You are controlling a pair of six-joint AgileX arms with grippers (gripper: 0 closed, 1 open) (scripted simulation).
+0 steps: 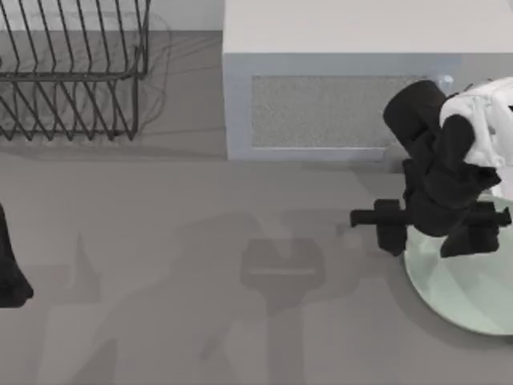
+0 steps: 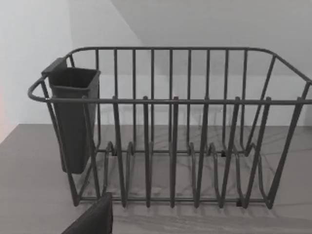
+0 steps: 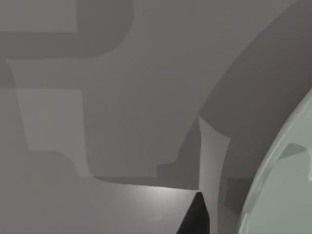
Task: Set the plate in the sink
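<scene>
The pale mint-green plate [image 1: 465, 289] lies flat on the grey table at the right edge, partly cut off by the top view's border. My right gripper [image 1: 431, 239] hangs open over the plate's left rim, one finger left of the rim and the other above the plate. In the right wrist view the plate's rim [image 3: 287, 185] curves past one dark fingertip [image 3: 196, 214]. My left arm [image 1: 10, 269] stays parked at the table's left edge. The sink is out of view.
A grey-white microwave [image 1: 337, 80] stands at the back, just behind my right arm. A dark wire dish rack [image 1: 72, 72] sits at the back left, and the left wrist view shows this rack [image 2: 170, 136] with its cutlery cup [image 2: 73, 117].
</scene>
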